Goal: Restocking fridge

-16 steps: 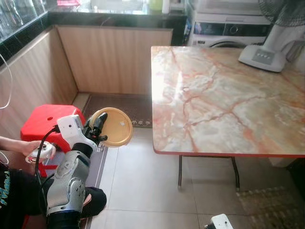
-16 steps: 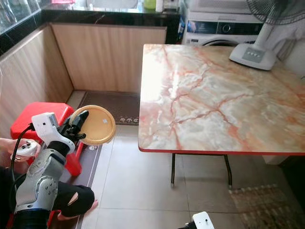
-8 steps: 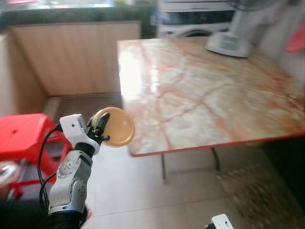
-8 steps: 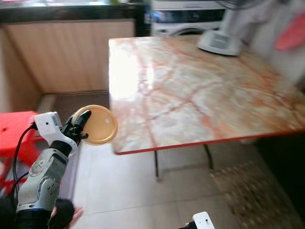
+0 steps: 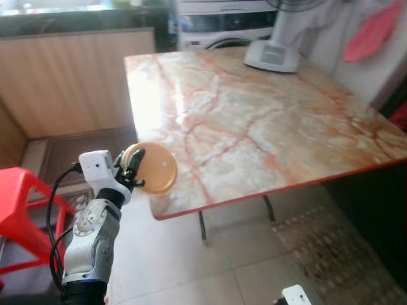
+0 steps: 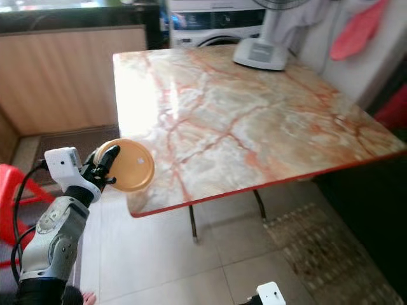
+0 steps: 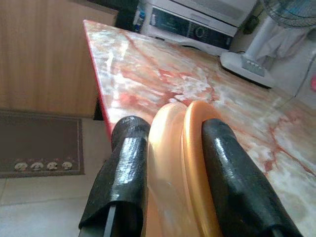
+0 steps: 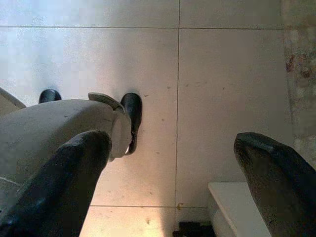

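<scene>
Left pincer (image 5: 135, 166): raised in front of the robot, its two black fingers (image 7: 126, 173) clamped on the rim of the yellow plate, one on each face.
Yellow plate (image 5: 154, 168): held on edge, nearly upright, just beside the near corner of the counter; whether it touched the edge could not be told.
Right pincer (image 8: 168, 182): hung low over the tiled floor (image 8: 222, 89), fingers well apart, nothing between them.
Counter (image 5: 254, 121): marble-patterned top in cream with red veining and a red edge strip, on dark metal legs; surface bright with glare at the robot's left side.
Fan base (image 5: 272, 56): white, stood at the far edge of the counter.
Washing machine (image 5: 222, 32): white, behind the counter against the wall.
Writing and brands: a dark panel on the washing machine carried marks too blurred to read; no legible label on the plate.
Red stool (image 5: 22, 210): on the floor to the robot's left.
Mat (image 5: 70, 152): brown, on the floor by the wooden cabinet front.
Change from earlier frames: the whole view had swung toward the robot's right, so the counter sat further left in frame and the stool lay near the frame edge; the left pincer remained clamped on the plate at much the same height.
</scene>
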Robot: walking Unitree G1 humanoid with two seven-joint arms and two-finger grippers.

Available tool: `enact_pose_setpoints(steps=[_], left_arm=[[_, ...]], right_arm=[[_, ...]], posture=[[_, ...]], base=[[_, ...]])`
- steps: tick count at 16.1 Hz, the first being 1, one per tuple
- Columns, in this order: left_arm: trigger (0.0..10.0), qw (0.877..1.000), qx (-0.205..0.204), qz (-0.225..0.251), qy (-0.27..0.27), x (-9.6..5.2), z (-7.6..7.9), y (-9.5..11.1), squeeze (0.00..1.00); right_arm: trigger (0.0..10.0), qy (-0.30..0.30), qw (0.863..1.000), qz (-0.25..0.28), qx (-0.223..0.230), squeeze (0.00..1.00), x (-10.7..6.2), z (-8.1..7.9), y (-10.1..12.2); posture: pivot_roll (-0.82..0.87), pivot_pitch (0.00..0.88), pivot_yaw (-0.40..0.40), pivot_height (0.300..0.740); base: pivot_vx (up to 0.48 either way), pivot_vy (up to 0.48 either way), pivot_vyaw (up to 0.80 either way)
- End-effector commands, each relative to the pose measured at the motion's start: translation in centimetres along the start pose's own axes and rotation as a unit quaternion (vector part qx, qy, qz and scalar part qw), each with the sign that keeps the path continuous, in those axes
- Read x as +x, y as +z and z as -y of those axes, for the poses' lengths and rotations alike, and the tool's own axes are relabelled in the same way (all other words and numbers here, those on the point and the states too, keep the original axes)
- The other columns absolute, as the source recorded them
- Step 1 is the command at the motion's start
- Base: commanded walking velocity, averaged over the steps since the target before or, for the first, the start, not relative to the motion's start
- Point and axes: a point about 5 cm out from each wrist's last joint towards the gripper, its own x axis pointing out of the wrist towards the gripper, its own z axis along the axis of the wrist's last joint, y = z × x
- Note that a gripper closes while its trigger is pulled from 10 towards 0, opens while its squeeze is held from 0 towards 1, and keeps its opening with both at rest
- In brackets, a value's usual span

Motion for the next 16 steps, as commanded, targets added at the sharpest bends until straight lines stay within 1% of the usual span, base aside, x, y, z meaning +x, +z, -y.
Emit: enact_pose_setpoints(steps=[1, 5, 7, 9, 10, 16], left_arm=[[10.0, 1.0, 0.011, 0.006, -0.007, 0.18, 0.45, 0.27, 0.0], [10.0, 1.0, 0.011, 0.006, -0.006, 0.19, 0.43, 0.22, 0.0], [10.0, 1.0, 0.023, 0.007, -0.006, 0.19, 0.38, 0.26, 0.0], [10.0, 1.0, 0.027, 0.006, -0.006, 0.2, 0.37, 0.23, 0.0], [10.0, 1.0, 0.023, 0.007, -0.006, 0.22, 0.41, 0.21, 0.0], [10.0, 1.0, 0.027, 0.01, -0.008, 0.28, 0.5, 0.23, 0.0]], right_arm=[[10.0, -0.002, 1.0, -0.008, -0.004, 0.0, -0.1, 0.25, -0.23], [10.0, -0.001, 1.0, -0.009, -0.005, 0.0, -0.1, 0.27, -0.22], [10.0, 0.0, 1.0, -0.01, -0.006, 0.0, -0.1, 0.26, -0.23], [10.0, 0.001, 1.0, -0.011, -0.006, 0.0, -0.09, 0.23, -0.21], [10.0, 0.001, 1.0, -0.011, -0.006, 0.0, -0.08, 0.21, -0.2], [10.0, 0.002, 1.0, -0.012, -0.007, 0.0, -0.08, 0.2, -0.2]], posture=[[0.04, 0.0, -0.021, 0.74], [0.03, 0.0, -0.022, 0.74], [0.04, 0.0, -0.024, 0.74], [0.03, 0.0, -0.023, 0.74], [0.03, 0.0, -0.022, 0.74], [0.03, 0.0, -0.021, 0.74]], base=[[0.0, 0.0, -0.8], [0.0, 0.0, -0.8], [0.0, 0.0, -0.8], [0.0, -0.362, -0.8], [0.0, -0.292, -0.8], [0.0, 0.0, -0.8]])
